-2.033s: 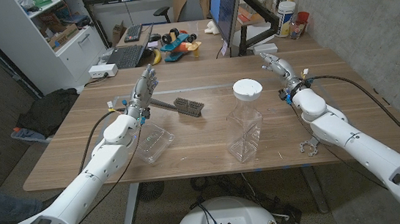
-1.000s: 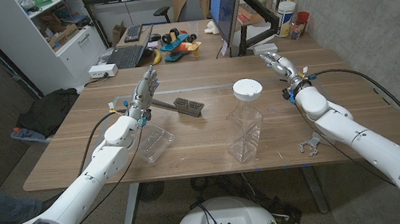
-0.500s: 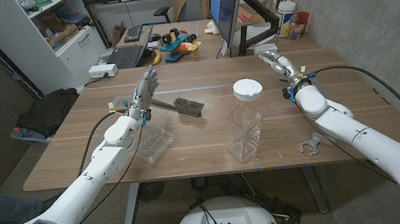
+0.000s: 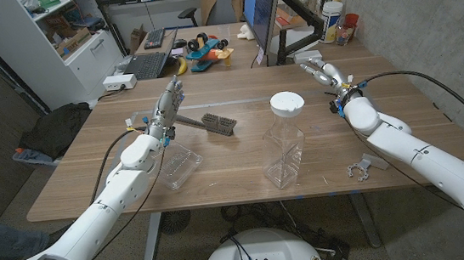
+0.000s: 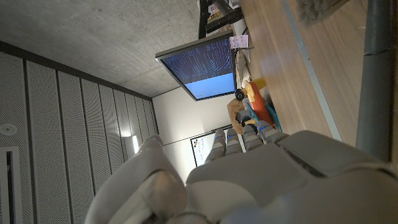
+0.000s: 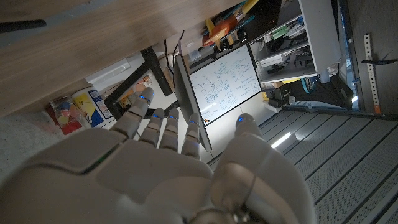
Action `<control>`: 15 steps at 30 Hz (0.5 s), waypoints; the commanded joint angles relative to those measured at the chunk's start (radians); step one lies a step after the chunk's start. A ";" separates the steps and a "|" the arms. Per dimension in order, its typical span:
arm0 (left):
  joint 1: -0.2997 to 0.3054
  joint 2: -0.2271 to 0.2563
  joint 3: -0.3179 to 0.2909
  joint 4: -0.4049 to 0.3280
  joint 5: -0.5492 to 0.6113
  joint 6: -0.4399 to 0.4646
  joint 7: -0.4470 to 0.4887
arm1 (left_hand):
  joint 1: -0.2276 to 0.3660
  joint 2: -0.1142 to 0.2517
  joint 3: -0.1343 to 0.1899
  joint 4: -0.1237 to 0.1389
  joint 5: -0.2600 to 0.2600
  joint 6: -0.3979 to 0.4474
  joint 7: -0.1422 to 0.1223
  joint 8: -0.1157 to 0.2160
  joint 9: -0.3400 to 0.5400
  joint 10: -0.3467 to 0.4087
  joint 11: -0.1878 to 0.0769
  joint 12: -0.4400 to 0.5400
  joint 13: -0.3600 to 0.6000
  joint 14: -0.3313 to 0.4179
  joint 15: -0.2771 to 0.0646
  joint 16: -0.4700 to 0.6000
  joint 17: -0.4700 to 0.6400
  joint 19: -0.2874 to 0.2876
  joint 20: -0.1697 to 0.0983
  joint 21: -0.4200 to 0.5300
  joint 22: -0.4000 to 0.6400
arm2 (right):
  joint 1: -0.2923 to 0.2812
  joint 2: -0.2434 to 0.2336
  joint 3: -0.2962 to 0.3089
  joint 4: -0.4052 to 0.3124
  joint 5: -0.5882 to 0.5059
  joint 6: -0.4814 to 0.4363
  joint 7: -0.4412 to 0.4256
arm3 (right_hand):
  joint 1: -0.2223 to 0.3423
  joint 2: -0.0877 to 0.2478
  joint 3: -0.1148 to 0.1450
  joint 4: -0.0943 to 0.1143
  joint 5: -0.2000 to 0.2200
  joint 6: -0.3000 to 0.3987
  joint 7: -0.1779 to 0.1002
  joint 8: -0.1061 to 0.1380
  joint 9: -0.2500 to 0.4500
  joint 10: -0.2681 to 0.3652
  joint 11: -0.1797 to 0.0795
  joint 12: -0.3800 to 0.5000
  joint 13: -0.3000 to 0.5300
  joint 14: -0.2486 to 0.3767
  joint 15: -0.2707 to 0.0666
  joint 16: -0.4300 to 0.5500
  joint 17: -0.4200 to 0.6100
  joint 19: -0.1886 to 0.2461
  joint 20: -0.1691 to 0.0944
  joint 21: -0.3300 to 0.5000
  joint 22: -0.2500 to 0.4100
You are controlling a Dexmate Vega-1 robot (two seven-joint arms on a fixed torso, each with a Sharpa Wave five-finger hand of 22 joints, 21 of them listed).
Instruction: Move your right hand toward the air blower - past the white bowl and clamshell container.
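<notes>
My right hand [image 4: 321, 73] is raised over the table's far right part, its fingers stretched out and apart toward the far edge, holding nothing. In the right wrist view the right hand [image 6: 168, 168] shows the same spread fingers [image 6: 163, 127]. A white bowl [image 4: 286, 102] sits upside down on a tall clear container [image 4: 284, 152], to the left of this hand and nearer to me. A clear clamshell container [image 4: 181, 165] lies at the front left. My left hand [image 4: 169, 98] points level toward the far edge with its fingers apart, beside the handle of a grey brush [image 4: 217, 123].
A white boxy object [image 4: 308, 55] lies just beyond my right fingertips, by a black monitor stand [image 4: 306, 29]. A small metal piece [image 4: 357, 171] rests near the front right edge. Bottles [image 4: 336, 13] stand at the far right corner. The brush handle [image 5: 376, 68] passes close to my left hand.
My right hand has moved a little toward the table's far edge, and its forearm has swung to the right. The left hand and the objects are as before.
</notes>
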 commanded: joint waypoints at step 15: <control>0.009 0.021 -0.006 -0.034 0.001 0.017 0.003 | 0.002 0.014 0.003 -0.008 -0.002 0.013 0.004 0.008 0.004 0.003 -0.003 0.006 0.001 0.006 0.000 0.006 0.002 0.006 0.003 -0.005 0.003 | 0.008 -0.042 -0.023 -0.046 -0.092 -0.133 -0.024 | -0.003 -0.003 -0.003 -0.004 0.007 -0.002 -0.009 -0.003 0.005 -0.003 -0.009 -0.005 0.004 -0.003 0.009 -0.003 0.000 -0.010 0.016 -0.019 0.004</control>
